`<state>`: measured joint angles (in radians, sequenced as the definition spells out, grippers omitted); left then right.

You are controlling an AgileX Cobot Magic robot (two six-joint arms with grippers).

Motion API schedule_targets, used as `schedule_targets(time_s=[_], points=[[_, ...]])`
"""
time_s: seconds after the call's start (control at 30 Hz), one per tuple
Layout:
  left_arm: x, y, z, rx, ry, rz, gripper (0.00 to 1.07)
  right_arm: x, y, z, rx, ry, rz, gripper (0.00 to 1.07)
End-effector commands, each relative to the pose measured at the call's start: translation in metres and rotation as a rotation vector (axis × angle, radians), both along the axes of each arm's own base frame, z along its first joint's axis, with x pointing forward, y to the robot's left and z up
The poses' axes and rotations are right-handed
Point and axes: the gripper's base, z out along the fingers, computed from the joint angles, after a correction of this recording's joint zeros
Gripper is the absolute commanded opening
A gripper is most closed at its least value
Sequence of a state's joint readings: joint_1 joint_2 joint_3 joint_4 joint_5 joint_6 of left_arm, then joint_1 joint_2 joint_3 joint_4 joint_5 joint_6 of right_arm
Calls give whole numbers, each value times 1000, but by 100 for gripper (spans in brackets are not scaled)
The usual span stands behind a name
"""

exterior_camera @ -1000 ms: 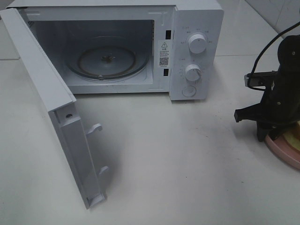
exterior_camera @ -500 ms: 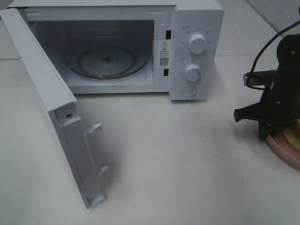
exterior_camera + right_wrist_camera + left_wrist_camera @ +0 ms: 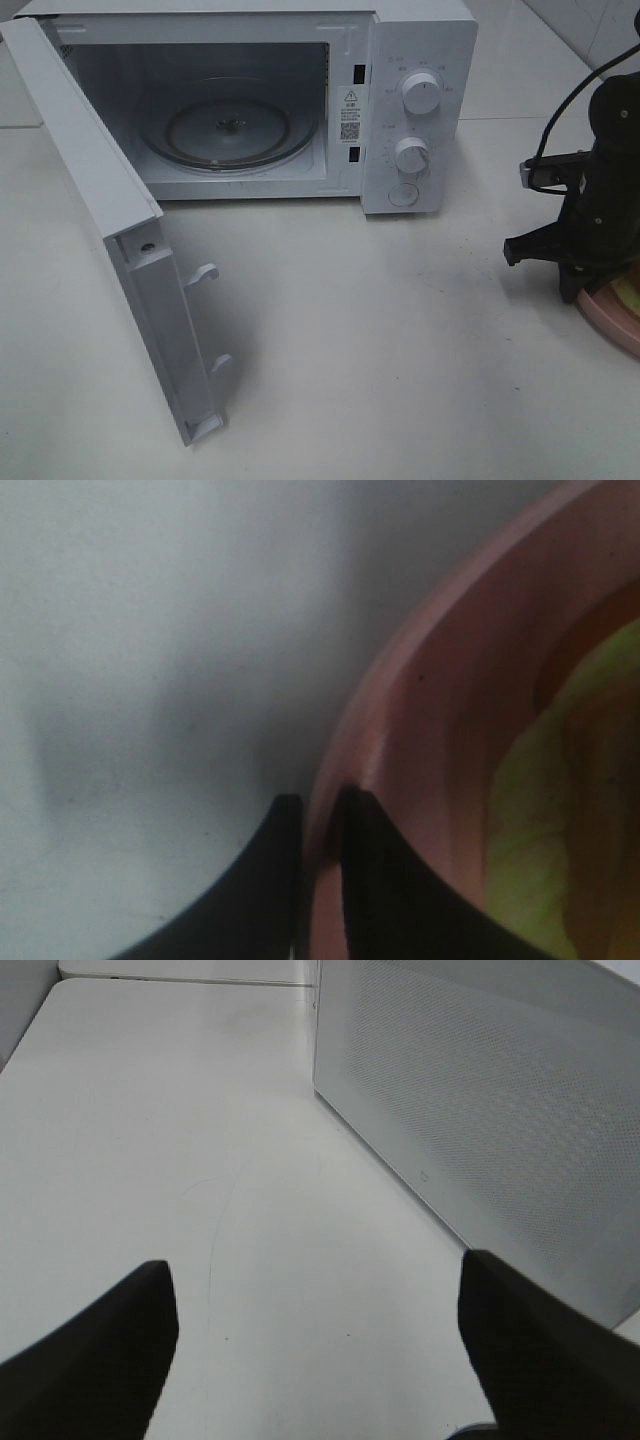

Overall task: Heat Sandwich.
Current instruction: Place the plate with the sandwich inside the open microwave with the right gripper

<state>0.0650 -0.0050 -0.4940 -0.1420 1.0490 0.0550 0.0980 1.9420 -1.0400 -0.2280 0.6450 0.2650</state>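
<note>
Sandwich (image 3: 560,810) on pink plate (image 3: 420,740), well right of microwave (image 3: 420,100); right end effector (image 3: 318,810) pinching plate's microwave-side rim, nearer arm; left end effector (image 3: 315,1300) spread, beside microwave.

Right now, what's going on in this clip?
The right gripper is pinched on the rim of the pink plate, which carries the sandwich, at the right edge of the table. The microwave stands with its door swung open and its glass turntable bare. The left gripper hangs open above the table, holding nothing.
</note>
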Motion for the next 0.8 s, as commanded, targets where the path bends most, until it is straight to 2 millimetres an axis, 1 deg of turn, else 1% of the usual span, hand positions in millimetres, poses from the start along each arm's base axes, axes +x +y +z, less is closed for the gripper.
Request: schedule_targets(time_s=[0.03,0.17,0.23,0.3,0.33,0.5,0.63,0.8], points=[[-2,0,0,-3,-35,-4,72,-5,-1,-2,-11,44,-10,0],[-2,0,0,-3,-35,-4,72,-6,2,-2,-33,53,24,0],[-2,0,0,-3,-35,-4,72,-7,12,-1,-76,58,86,0],[-2,0,0,-3,-35,-4,72,-7,14,0,-91,57,94,0],[-2,0,0,-3,-35,-4,72,-8,19,0,-120,49,113,0],[-2,0,0,-3,-35,-4,72,-9,29,2,-181,41,143,0],[-2,0,0,-3,-35,-4,72,-10,31,2,-203,44,151,0],[-2,0,0,-3,-35,-4,72,-12,30,5,-257,67,160,0]])
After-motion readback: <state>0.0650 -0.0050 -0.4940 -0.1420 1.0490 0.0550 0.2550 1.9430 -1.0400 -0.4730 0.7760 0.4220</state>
